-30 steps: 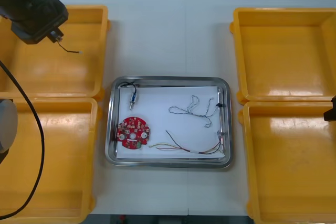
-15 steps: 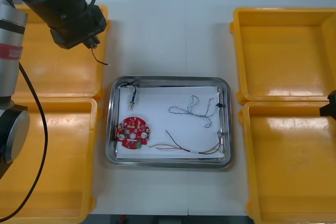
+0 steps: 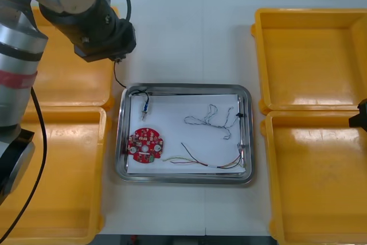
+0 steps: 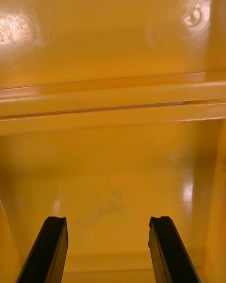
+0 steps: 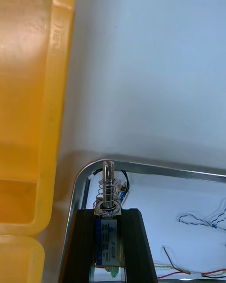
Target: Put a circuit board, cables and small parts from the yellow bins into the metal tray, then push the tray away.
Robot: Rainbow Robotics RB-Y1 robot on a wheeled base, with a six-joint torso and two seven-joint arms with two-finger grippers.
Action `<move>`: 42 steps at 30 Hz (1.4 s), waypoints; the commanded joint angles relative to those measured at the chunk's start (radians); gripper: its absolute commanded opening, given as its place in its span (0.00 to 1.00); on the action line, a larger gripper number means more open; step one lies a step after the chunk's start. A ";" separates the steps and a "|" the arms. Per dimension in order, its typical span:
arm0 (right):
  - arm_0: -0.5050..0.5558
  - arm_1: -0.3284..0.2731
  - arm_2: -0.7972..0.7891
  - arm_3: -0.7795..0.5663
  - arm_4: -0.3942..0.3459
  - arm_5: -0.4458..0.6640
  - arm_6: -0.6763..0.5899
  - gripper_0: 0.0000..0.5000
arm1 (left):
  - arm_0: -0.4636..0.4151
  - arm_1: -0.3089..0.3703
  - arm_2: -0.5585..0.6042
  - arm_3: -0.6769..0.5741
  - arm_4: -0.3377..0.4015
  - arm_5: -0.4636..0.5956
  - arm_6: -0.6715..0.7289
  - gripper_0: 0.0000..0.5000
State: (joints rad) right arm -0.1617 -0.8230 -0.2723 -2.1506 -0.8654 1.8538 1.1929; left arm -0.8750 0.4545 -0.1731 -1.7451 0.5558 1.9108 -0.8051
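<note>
Left jaws seemingly clamped, right apart.

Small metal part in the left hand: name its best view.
Left wrist view: the small metal part sits gripped in the left hand, spring plain. Front view: the left arm covers it; a black wire dangles below. Right wrist view: a yellow bin instead.
</note>
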 commanded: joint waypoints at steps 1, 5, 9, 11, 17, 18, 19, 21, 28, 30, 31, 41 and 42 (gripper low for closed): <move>0.011 -0.039 0.013 -0.006 -0.007 -0.005 0.027 1.00 | 0.097 -0.023 -0.045 -0.180 -0.031 0.009 -0.006 0.00; 0.011 -0.039 0.013 -0.006 -0.007 -0.005 0.027 1.00 | 0.149 -0.031 -0.062 -0.274 -0.042 0.009 0.001 0.00; 0.011 -0.039 0.013 -0.006 -0.007 -0.005 0.027 1.00 | 0.206 -0.042 -0.120 -0.358 -0.094 0.009 0.009 0.00; 0.011 -0.039 0.013 -0.006 -0.007 -0.005 0.027 1.00 | 0.223 -0.046 -0.154 -0.383 -0.123 0.009 0.015 0.00; 0.011 -0.039 0.013 -0.006 -0.007 -0.005 0.027 1.00 | 0.283 -0.050 -0.267 -0.426 -0.203 -0.016 0.041 0.00; 0.011 -0.039 0.013 -0.006 -0.007 -0.005 0.027 1.00 | 0.297 -0.050 -0.289 -0.427 -0.221 -0.039 0.047 0.00; 0.011 -0.039 0.013 -0.006 -0.007 -0.005 0.027 1.00 | 0.297 -0.050 -0.289 -0.427 -0.221 -0.039 0.047 0.00; 0.011 -0.039 0.013 -0.006 -0.007 -0.005 0.027 1.00 | 0.309 -0.050 -0.332 -0.424 -0.252 -0.070 0.064 0.00; 0.011 -0.039 0.013 -0.006 -0.007 -0.005 0.027 1.00 | 0.311 -0.051 -0.370 -0.416 -0.249 -0.107 0.115 0.00; 0.011 -0.039 0.013 -0.006 -0.007 -0.005 0.027 1.00 | 0.309 -0.051 -0.393 -0.392 -0.251 -0.167 0.152 0.00; 0.011 -0.039 0.013 -0.006 -0.007 -0.005 0.027 1.00 | 0.309 -0.051 -0.398 -0.384 -0.251 -0.179 0.155 0.00; 0.011 -0.039 0.013 -0.006 -0.007 -0.005 0.027 1.00 | 0.284 -0.077 -0.425 -0.257 -0.284 -0.271 0.139 0.00; 0.011 -0.039 0.013 -0.006 -0.007 -0.005 0.027 1.00 | 0.281 -0.079 -0.425 -0.251 -0.286 -0.273 0.139 0.00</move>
State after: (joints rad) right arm -0.1609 -0.8231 -0.2722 -2.1496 -0.8658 1.8538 1.1929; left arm -0.5758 0.4118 -0.5673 -2.0089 0.2930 1.6525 -0.6899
